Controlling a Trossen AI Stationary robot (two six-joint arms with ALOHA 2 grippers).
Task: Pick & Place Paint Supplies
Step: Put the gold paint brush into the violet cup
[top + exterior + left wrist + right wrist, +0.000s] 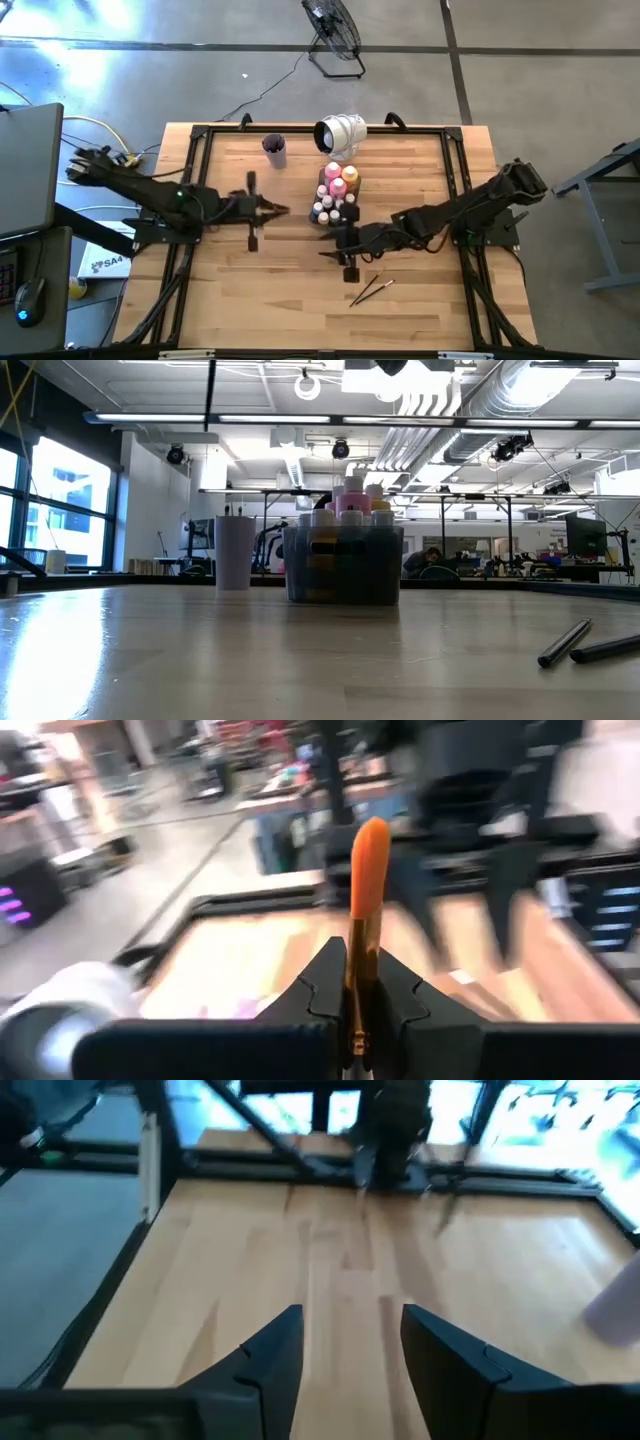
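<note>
My left gripper [280, 208] hangs above the table left of the clear tray [322, 216] and is shut on a paintbrush with an orange bristle tip [369, 860]. The tray holds pink and orange paint bottles [340, 180] and tiny white-capped ones [345, 505]; it stands on its base mid-table. Just near of the tray my right gripper [335, 245] is open over bare wood, with nothing between its fingers [270, 1345]. Two more paintbrushes [370, 290] lie flat near the right front. The lilac cup [274, 150] stands at the far left of the tray. My left gripper pinches the paintbrush between its two fingers at the gold ferrule and upper handle [356, 990], just below the bristles. The fingers come level from the table's left. The orange tip sticks out past the fingertips, and the brush is lifted clear of the table.
A white cylinder-shaped device [340, 133] sits at the table's far middle. Black frame rails [200, 135] run round the tabletop. A fan [333, 35] stands on the floor beyond. Bare wood [260, 300] spreads across the near left.
</note>
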